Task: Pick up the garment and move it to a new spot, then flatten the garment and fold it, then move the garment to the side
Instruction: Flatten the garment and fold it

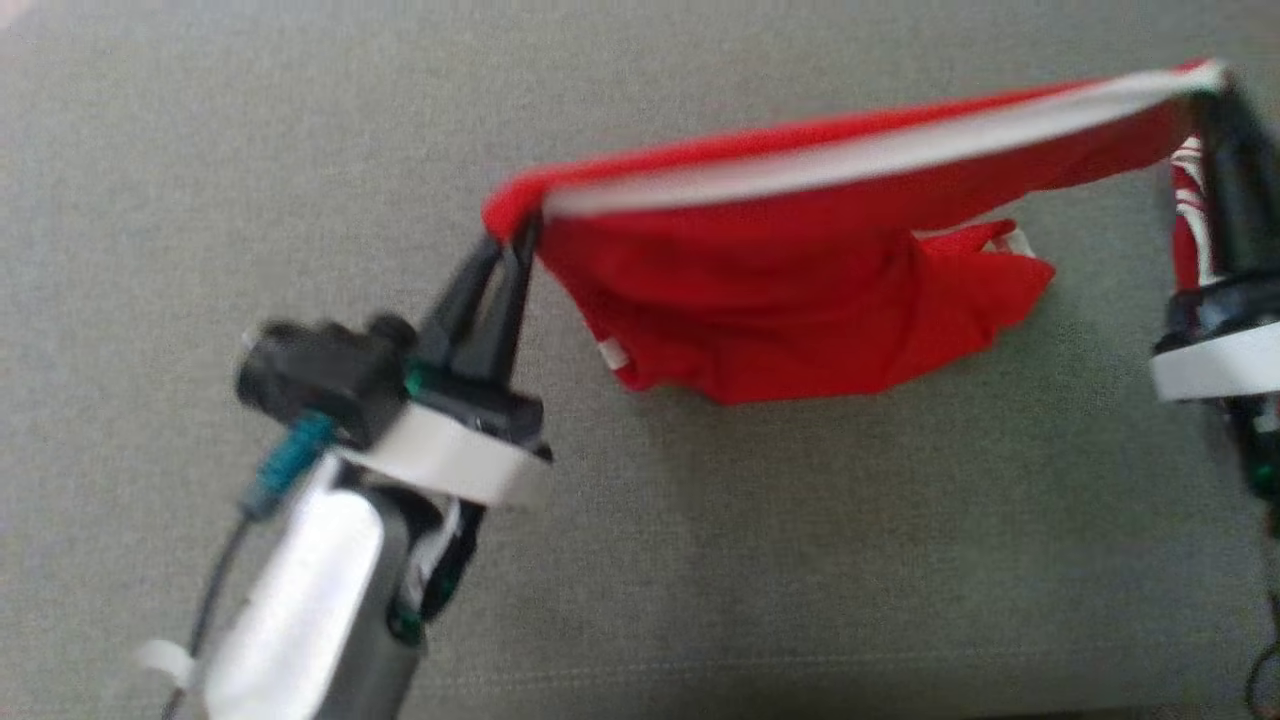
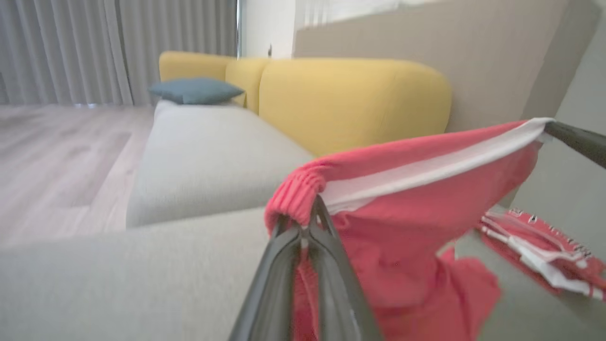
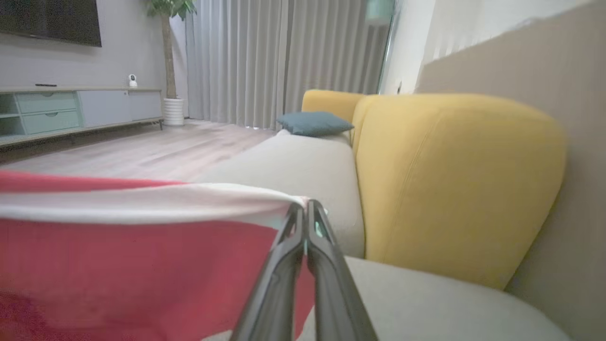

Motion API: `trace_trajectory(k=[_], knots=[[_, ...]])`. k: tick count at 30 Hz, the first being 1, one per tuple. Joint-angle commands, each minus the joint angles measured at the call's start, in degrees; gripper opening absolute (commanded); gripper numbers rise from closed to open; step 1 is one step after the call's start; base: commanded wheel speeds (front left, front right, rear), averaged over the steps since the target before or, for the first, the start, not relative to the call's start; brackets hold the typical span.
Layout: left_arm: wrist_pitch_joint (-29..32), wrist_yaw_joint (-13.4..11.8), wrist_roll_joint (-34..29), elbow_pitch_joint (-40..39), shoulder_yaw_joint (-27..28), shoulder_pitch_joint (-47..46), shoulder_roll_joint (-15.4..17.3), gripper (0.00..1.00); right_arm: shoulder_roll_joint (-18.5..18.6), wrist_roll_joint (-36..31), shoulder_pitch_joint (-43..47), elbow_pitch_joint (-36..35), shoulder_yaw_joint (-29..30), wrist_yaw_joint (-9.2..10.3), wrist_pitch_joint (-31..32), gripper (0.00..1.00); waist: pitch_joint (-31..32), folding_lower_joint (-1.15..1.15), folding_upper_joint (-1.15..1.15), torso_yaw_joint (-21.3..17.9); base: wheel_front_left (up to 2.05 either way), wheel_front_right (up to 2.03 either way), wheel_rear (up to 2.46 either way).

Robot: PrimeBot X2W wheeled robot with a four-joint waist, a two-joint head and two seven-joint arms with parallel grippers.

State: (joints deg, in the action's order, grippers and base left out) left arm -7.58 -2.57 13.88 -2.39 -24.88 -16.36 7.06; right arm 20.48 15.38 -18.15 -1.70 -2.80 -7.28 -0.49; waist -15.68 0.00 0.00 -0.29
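The garment (image 1: 800,290) is red with a white band along its top edge, stretched between both grippers above a grey sofa seat (image 1: 700,560). My left gripper (image 1: 515,235) is shut on its left corner, seen close in the left wrist view as the gathered red hem (image 2: 296,189) pinched at my left gripper (image 2: 307,220). My right gripper (image 1: 1215,85) is shut on the far right corner; in the right wrist view my right gripper (image 3: 305,210) pinches the white band (image 3: 165,201). The lower part of the garment hangs slack and touches the seat.
A second red and white cloth (image 2: 539,246) lies on the seat near the right arm. Yellow sofa backrests (image 3: 454,180) rise behind the seat. A blue cushion (image 3: 315,123) lies farther along the sofa. Wooden floor (image 3: 142,151) and curtains (image 3: 284,61) lie beyond.
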Motion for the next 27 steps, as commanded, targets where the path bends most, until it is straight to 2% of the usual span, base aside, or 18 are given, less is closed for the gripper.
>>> trace_trajectory(k=[1,8,14,19,22,27], knots=[[0.6,-0.3,0.6,-4.1,2.9,-3.4,1.3,0.00,1.6,-0.8,-0.4,-4.3,0.6,-0.21,0.8,0.00,1.4,0.00,0.00,-0.3,0.00,0.00,0.00],[5.8,-0.6,0.9,-14.6,6.1,-11.1,3.2,0.00,2.7,-2.5,-2.6,-17.9,5.6,-0.21,7.2,0.00,3.9,0.00,0.00,-0.8,0.00,0.00,0.00],[9.1,-0.6,1.8,-15.2,7.6,-16.7,3.5,0.00,3.1,-0.5,-5.9,-20.2,5.6,-0.21,10.7,0.00,3.1,0.00,0.00,-1.1,0.00,0.00,0.00],[8.9,0.1,3.8,-6.0,8.5,-24.5,1.5,0.00,3.5,2.1,-13.4,-14.1,2.3,-0.21,10.9,0.00,0.2,0.00,0.00,-0.8,0.00,0.00,0.00],[6.5,0.6,4.5,3.7,9.9,-32.4,0.2,0.00,3.7,3.6,-21.9,-7.2,-0.8,-0.21,9.9,0.00,-1.8,0.00,0.00,-1.0,0.00,0.00,0.00],[-0.5,1.5,5.3,22.8,11.7,-45.4,-1.4,0.00,0.8,5.7,-37.2,7.2,-6.1,-0.21,5.7,0.00,-3.2,0.00,0.00,-1.7,0.00,0.00,0.00]])
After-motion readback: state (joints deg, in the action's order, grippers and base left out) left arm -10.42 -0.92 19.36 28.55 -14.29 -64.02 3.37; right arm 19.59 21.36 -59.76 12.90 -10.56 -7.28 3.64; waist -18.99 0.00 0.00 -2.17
